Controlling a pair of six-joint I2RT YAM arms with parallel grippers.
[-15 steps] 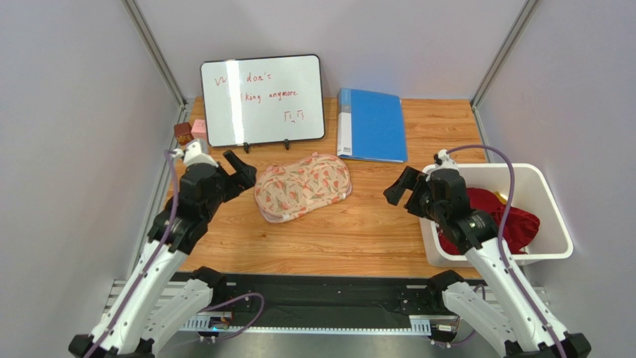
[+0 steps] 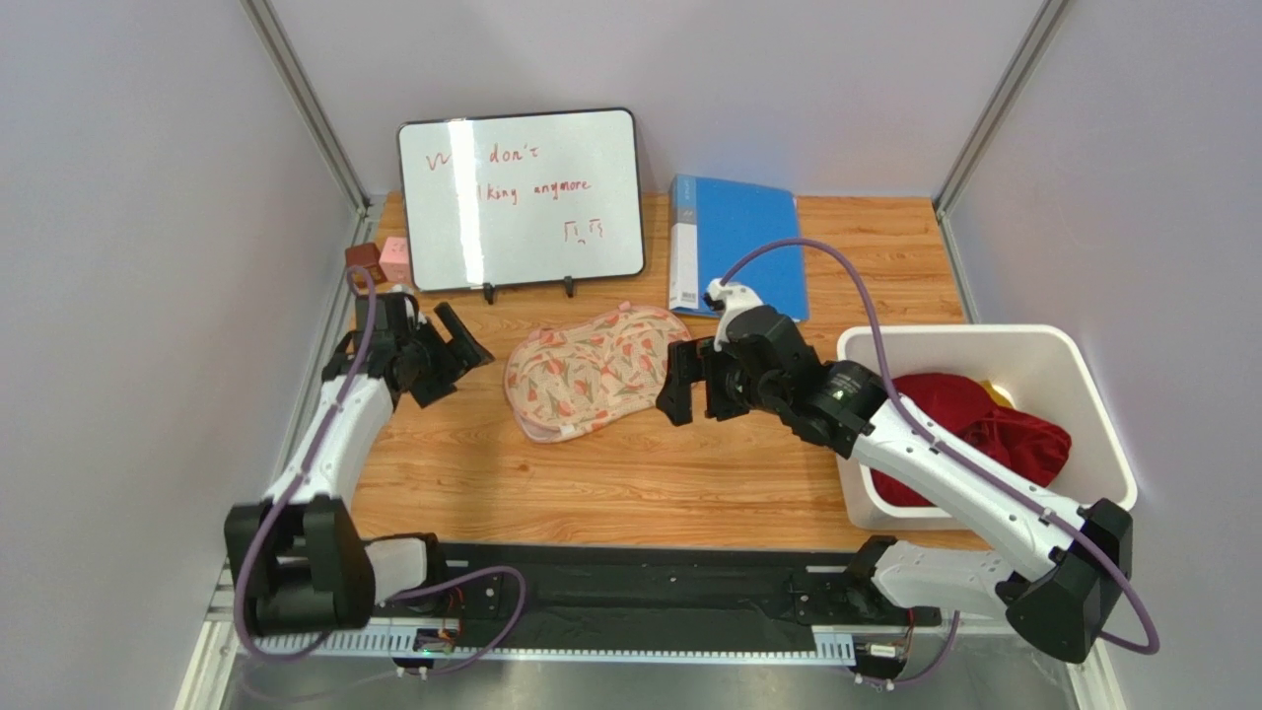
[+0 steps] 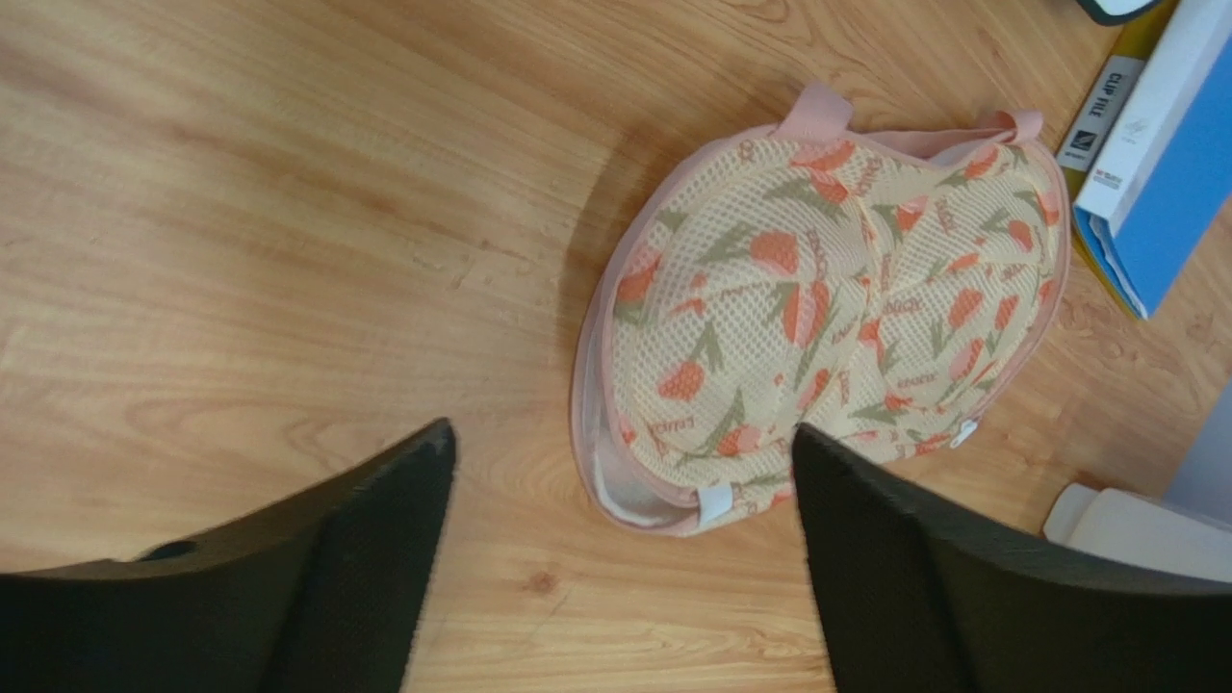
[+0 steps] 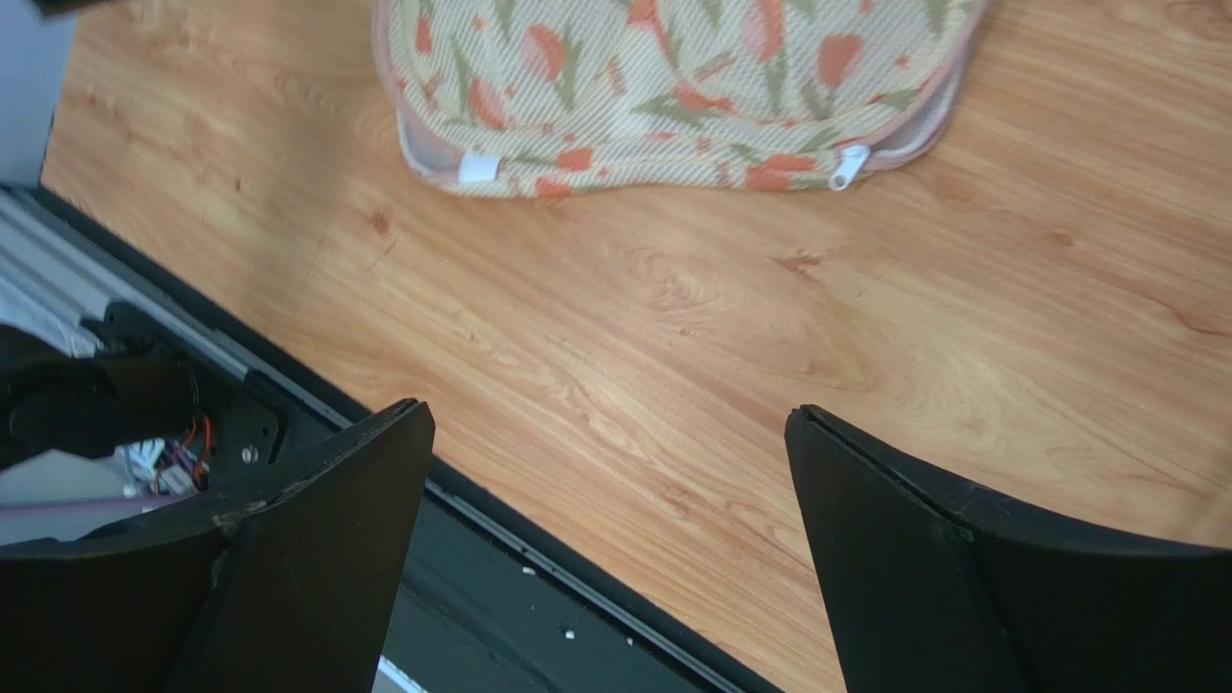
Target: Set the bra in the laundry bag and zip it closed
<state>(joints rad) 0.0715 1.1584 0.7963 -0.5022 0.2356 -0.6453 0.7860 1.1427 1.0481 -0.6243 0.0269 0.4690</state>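
The laundry bag (image 2: 600, 367) lies flat on the wooden table, a cream pouch with pink-and-green leaf print and pink trim. In the left wrist view the laundry bag (image 3: 824, 303) gapes a little at its near end, showing pale lining. My left gripper (image 2: 456, 360) is open and empty just left of the bag, its left wrist view (image 3: 622, 430) facing that end. My right gripper (image 2: 674, 388) is open and empty at the bag's right end; the right wrist view (image 4: 608, 416) shows the bag (image 4: 665, 87) beyond the fingers. I cannot single out the bra.
A white plastic bin (image 2: 1089, 407) at the right holds heaped red and yellow clothes (image 2: 978, 422). A whiteboard (image 2: 519, 193) and a blue folder (image 2: 736, 244) stand behind the bag. Small blocks (image 2: 378, 259) sit at the far left. A black rail (image 2: 593, 592) runs along the table's near edge.
My right arm has swung left from the bin to the bag's right end. My left arm has moved lower and shifted slightly toward the table's near edge. The bag has not moved.
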